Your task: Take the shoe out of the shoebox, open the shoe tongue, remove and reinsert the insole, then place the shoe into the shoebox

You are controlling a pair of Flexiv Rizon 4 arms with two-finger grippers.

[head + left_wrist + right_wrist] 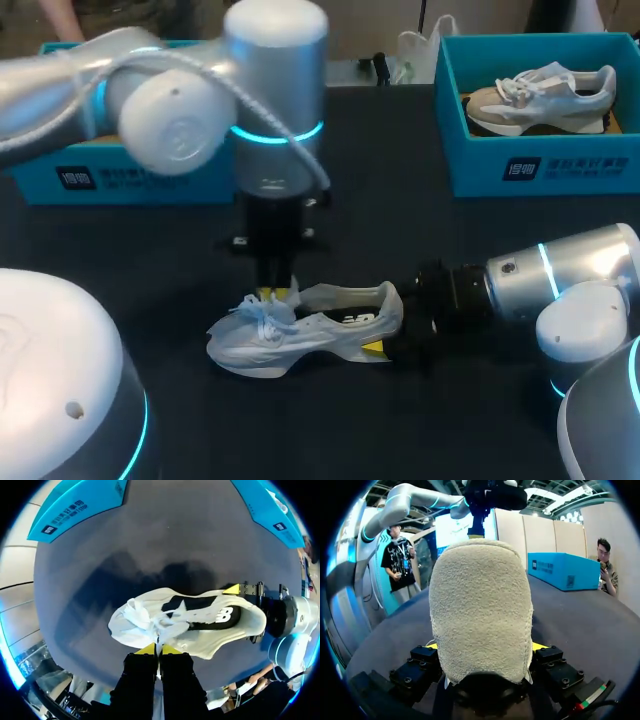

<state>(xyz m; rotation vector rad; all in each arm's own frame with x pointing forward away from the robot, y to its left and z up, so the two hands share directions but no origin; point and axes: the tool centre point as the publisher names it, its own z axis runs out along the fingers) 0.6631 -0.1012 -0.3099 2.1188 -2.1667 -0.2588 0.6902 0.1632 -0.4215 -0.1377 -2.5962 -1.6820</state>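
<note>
A white shoe [300,328] lies on the black table, toe to the left, heel to the right. My left gripper [276,292] comes straight down on its lace area. In the left wrist view its yellow tips [159,650] are pressed together over the shoe [200,635], with a thin white strip of the tongue pinched between them. My right gripper [392,345] lies level at the heel. In the right wrist view the fuzzy heel [480,610] fills the gap between its fingers [540,647], which touch it on both sides.
A blue shoebox [130,180] stands at the back left behind my left arm. A second blue box [540,165] at the back right holds another pale shoe [540,95]. My right arm's elbow [590,320] sits low at the right edge.
</note>
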